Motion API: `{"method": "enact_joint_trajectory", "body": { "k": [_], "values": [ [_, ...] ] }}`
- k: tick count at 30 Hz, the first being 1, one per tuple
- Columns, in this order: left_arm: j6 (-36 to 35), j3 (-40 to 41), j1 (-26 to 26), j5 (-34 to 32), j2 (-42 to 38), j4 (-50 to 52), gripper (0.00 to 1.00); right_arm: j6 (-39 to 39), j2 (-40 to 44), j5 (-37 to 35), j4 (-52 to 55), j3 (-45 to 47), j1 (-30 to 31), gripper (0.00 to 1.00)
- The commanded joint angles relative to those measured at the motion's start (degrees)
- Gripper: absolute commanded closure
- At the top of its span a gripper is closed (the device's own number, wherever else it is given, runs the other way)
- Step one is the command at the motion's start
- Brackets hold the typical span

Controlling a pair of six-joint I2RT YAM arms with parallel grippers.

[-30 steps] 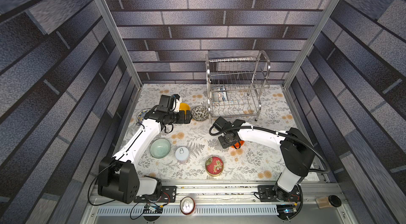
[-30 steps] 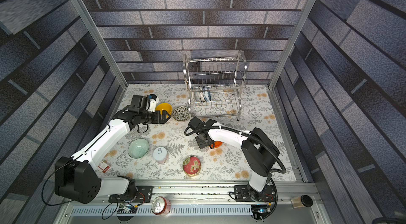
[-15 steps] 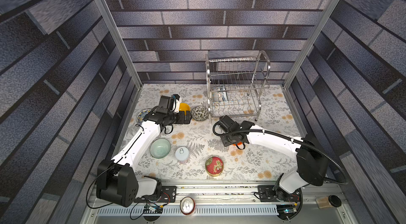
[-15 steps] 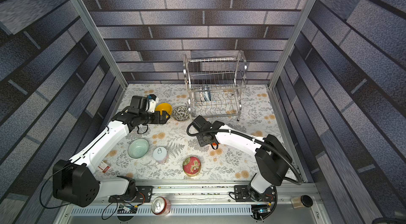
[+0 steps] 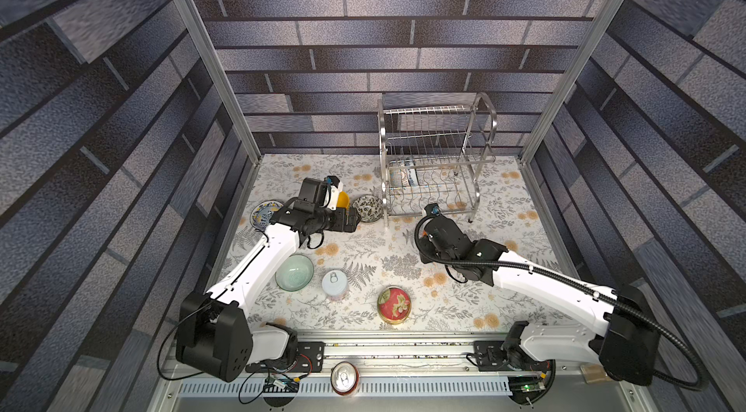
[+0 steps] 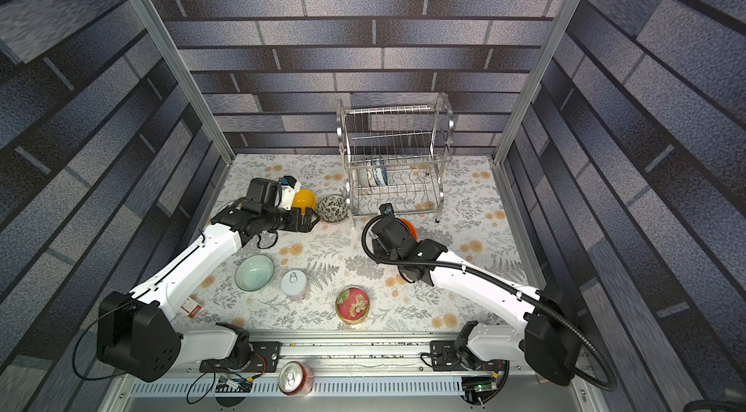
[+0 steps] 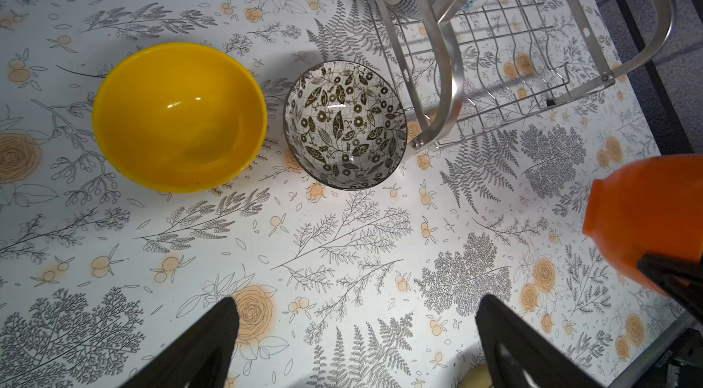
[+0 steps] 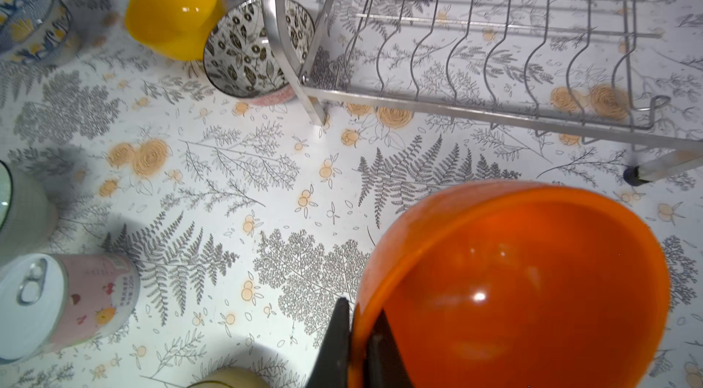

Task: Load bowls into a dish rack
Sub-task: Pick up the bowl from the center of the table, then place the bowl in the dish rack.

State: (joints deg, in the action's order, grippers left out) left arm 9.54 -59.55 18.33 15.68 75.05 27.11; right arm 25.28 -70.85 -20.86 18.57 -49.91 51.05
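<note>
Now the right gripper (image 8: pixel 355 315) pinches the rim of the plain orange round bowl (image 8: pixel 532 283), tilted, just before the shiny two-tier steel wire dish rack (image 8: pixel 456 110); next, likely slotting it into the lower shelf; left gripper (image 7: pixel 357 308) spread wide.

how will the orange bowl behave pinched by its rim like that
The orange bowl looks glossy, so it may slip or pivot in the right gripper, which pinches just one spot of its rim. It looks like thin plastic: probably light and not fragile. Hanging tilted, it could swing on quick moves.
</note>
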Motion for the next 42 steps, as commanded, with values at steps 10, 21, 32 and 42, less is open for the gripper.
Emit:
{"method": "enact_joint_trajectory", "body": {
  "k": [10, 21, 32, 42],
  "values": [
    [-1.53, 1.32, 4.35, 0.08, -1.31, -1.43, 0.0, 8.54, 2.13, -14.43, -25.9, 5.1, -0.28, 0.98],
    [-0.53, 2.02, 6.78, 0.67, -1.82, -2.64, 0.0, 22.45, 0.47, -19.51, -38.85, 8.14, -4.42, 0.98],
    [-0.84, 2.68, 9.18, 0.0, -1.82, -3.35, 0.0, 33.64, -4.35, -13.75, -50.2, 8.95, -12.28, 0.99],
    [-0.98, 2.77, 9.23, 0.47, -1.56, -3.57, 0.0, 41.34, -11.78, -8.59, -59.47, 5.61, -16.62, 0.99]
  ]
}}
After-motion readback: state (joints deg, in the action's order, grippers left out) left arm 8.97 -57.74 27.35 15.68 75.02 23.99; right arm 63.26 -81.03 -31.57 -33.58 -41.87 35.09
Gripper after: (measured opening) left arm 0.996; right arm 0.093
